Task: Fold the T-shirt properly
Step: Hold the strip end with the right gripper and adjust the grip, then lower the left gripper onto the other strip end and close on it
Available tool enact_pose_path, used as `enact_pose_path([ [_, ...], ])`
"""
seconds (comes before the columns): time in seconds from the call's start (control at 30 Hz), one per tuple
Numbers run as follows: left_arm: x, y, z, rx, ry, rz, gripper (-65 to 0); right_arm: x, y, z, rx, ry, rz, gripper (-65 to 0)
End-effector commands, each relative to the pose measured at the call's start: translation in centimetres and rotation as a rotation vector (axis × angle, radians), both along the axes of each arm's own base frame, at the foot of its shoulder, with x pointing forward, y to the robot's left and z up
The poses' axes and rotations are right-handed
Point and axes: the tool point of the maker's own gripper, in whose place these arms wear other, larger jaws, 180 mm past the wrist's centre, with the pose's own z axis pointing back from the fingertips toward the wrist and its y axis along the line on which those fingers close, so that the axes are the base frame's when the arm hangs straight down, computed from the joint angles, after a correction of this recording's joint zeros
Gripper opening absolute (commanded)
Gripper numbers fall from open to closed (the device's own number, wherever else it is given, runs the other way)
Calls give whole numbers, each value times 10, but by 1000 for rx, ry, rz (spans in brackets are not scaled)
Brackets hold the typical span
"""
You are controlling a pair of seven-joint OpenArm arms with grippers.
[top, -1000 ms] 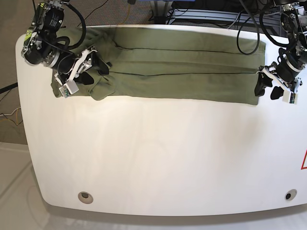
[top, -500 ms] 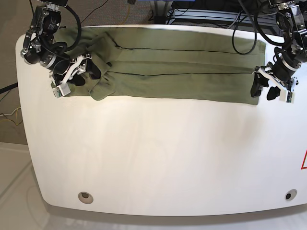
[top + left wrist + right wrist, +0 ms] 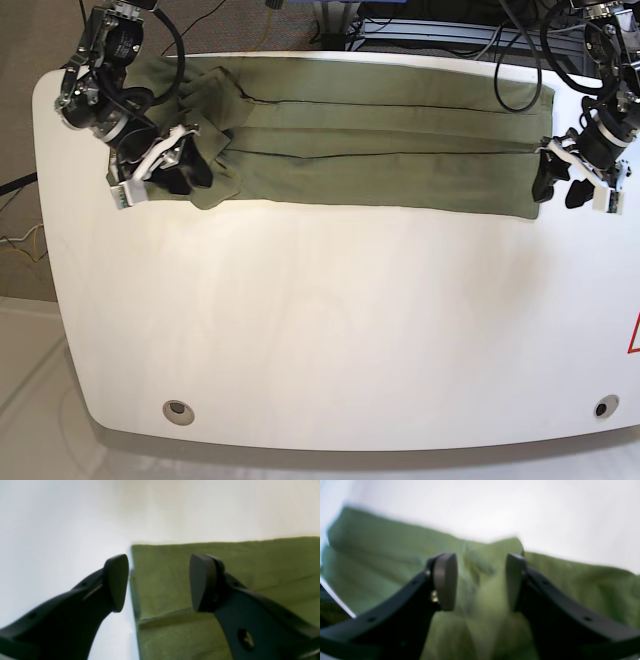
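You'll find no readable text; only part of a red triangle mark (image 3: 634, 336) shows at the table's (image 3: 350, 330) right edge

A robotics lab: a white tabletop (image 3: 330, 330) with rounded corners, and black cables (image 3: 520, 70) looping over equipment at upper right.

The base camera looks down from high up; each wrist camera peeks close past its fingers at the same T-shirt (image 3: 380, 140)

A white table (image 3: 330, 330) stands on pale floor (image 3: 20, 400), cables (image 3: 20, 245) trailing beside.
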Motion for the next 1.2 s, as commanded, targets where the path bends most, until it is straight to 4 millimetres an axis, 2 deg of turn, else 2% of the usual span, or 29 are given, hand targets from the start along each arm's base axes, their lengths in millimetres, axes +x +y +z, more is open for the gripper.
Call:
enact_pose_path([
  [0.0, 1, 1, 13, -9, -27, -19, -318, 6, 2, 12, -9, -54, 4, -455],
  [0.13, -4, -3, 12, -36, -10, -40, -393, 4, 2, 5, -47, -35, 6, -545],
  [0.27, -10, -7, 8, -51, 30, -74, -515, 1, -4, -8, -125, -3, 5, -650],
  [0.47, -17, -8, -4, -59, 81, -87, -551, -1, -8, -21, -139, 26, -1, -650],
  [0.53, -20, -2, -15, -56, 123, -61, -584, -2, -19, -31, -107, 62, -19, -650],
  [0.73, -21, 3, -19, -55, 133, -45, -575, -4, -22, -34, -74, 77, -19, -650],
  [0.87, -21, 8, -18, -51, 122, -27, -545, -7, -14, -27, -63, 70, 0, -650],
  [0.93, -20, 4, -14, -51, 109, -40, -511, -11, -14, -26, -72, 80, 4, -650],
  [1.07, -22, 9, -17, -53, 115, -22, -429, -13, -10, -23, -81, 78, 13, -650],
  [1.17, -27, 15, -26, -60, 151, -4, -332, -13, -10, -23, -81, 81, 12, -650],
])
